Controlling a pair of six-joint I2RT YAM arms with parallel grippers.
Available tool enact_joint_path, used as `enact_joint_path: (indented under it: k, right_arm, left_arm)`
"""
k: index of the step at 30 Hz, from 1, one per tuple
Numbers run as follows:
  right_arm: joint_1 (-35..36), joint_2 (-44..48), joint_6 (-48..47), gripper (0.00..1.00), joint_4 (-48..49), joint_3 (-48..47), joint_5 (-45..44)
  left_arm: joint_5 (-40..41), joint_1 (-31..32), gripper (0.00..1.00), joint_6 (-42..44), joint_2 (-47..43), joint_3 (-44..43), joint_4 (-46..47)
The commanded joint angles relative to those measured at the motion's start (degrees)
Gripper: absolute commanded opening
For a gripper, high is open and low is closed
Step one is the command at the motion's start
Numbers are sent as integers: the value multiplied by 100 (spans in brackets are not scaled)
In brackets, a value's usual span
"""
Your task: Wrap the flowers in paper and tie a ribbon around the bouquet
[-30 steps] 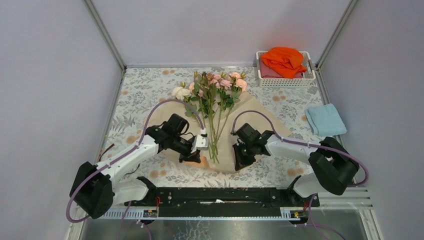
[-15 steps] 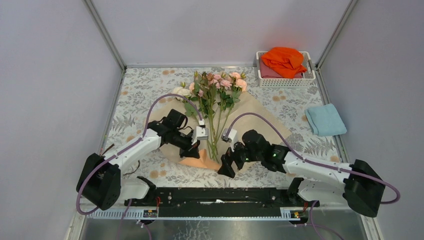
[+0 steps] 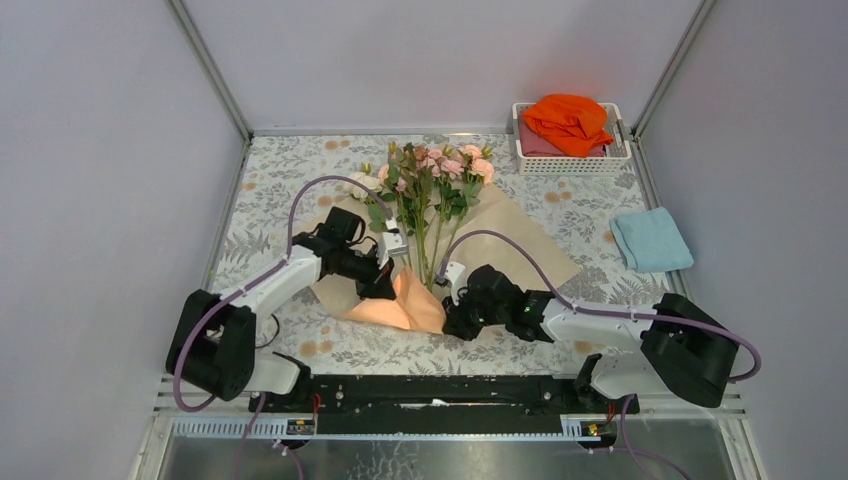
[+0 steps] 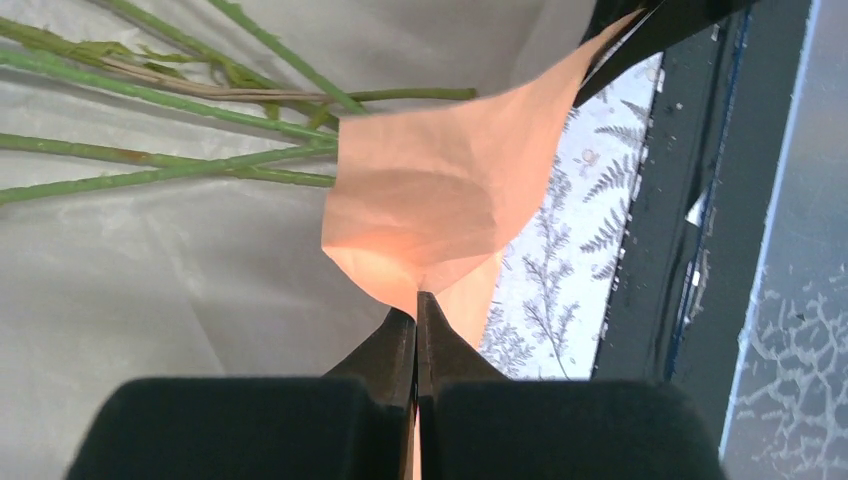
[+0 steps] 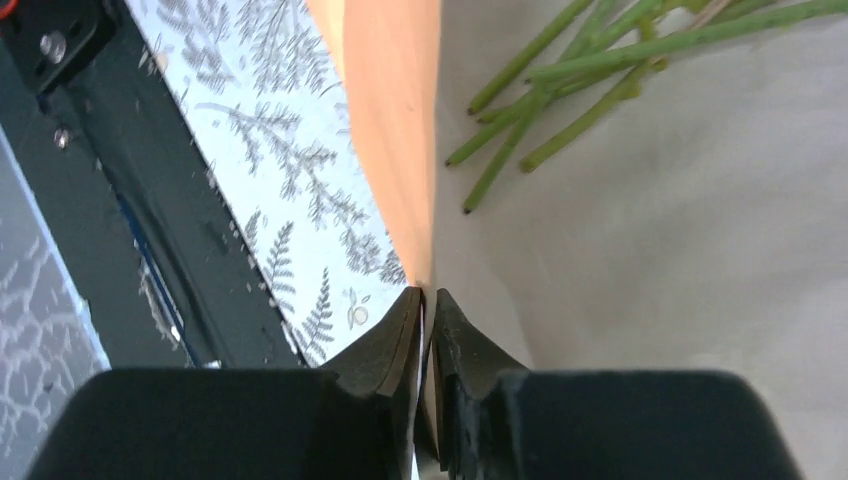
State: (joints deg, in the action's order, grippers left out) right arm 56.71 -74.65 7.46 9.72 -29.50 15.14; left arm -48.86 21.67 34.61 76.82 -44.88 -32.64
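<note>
Where the near edge of the paper (image 3: 520, 240) lifts off the table (image 3: 280, 170), the left fingers (image 4: 410, 322) are pressed fully together on a peach-orange flap of it. This flap curls up and over toward the cut stem ends. The right fingers (image 5: 408, 322) are all but closed, pinching the same edge just to the right, with the peach face on one side and the pale tan face on the other. Between the two grips the paper stands up as a raised peach fold. The rest lies flat, tan face up, spreading toward the far right. The flowers (image 3: 430, 175) lie along the sheet, stems pointing at the fold and the pink and cream blooms at the far end. A white basket (image 3: 522, 160) with an orange cloth (image 3: 568, 120) sits at the far right corner, and a blue cloth (image 3: 650, 240) lies nearer on the right.
</note>
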Motion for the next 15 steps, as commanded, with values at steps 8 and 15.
enact_joint_path:
  k: [8, 15]
  right_arm:
    - [-1272, -490, 911, 0, -335, -630, 809]
    - [-1324, -581, 673, 1, -650, -872, 1187]
  left_arm:
    - [538, -193, 36, -393, 716, -470, 664]
    - [-8, -336, 96, 1259, 349, -340, -837]
